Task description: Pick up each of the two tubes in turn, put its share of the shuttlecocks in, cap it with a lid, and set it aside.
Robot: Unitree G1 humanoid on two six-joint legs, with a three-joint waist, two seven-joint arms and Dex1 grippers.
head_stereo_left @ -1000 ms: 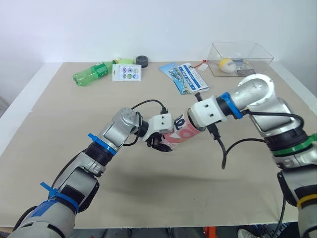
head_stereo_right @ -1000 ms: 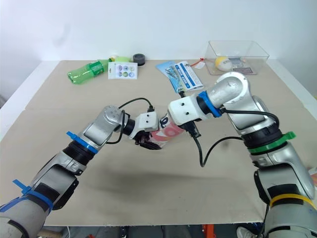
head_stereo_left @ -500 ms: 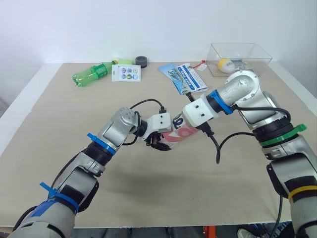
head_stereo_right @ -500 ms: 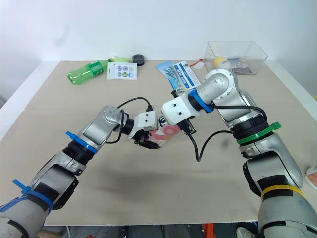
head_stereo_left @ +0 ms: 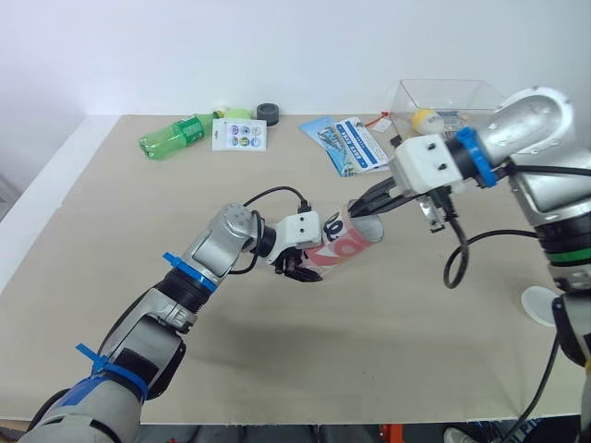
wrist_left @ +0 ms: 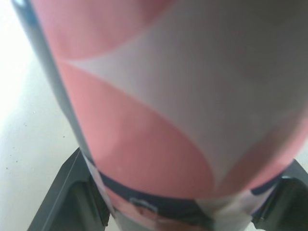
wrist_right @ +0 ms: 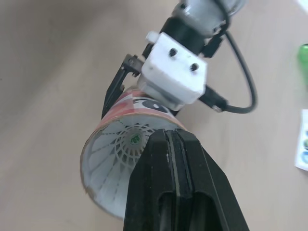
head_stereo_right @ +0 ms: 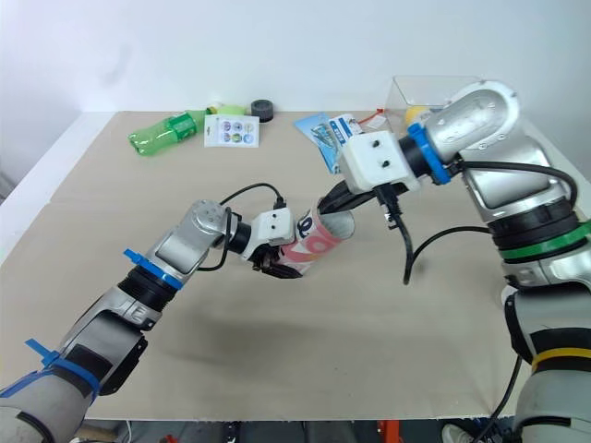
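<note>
A pink and white tube (head_stereo_left: 343, 242) lies tilted above the table, open mouth toward the right. My left gripper (head_stereo_left: 300, 268) is shut on its lower end; in the left wrist view the tube (wrist_left: 168, 96) sits between the dark fingers (wrist_left: 72, 192). My right gripper (head_stereo_left: 358, 212) hangs just outside the rim of the mouth, shut and holding nothing. In the right wrist view a white shuttlecock (wrist_right: 126, 144) sits inside the tube, skirt facing out, just past that gripper (wrist_right: 168, 137). A white lid (head_stereo_left: 540, 302) lies on the table at the far right.
Along the back edge lie a green bottle (head_stereo_left: 175, 137), a sticker card (head_stereo_left: 239, 135), a black tape roll (head_stereo_left: 268, 113) and a blue leaflet (head_stereo_left: 349, 144). A clear box (head_stereo_left: 448, 109) holding a yellow ball stands at the back right.
My right gripper has drawn back out of the tube's mouth, moving right and up. The left gripper and the tube have stayed put.
</note>
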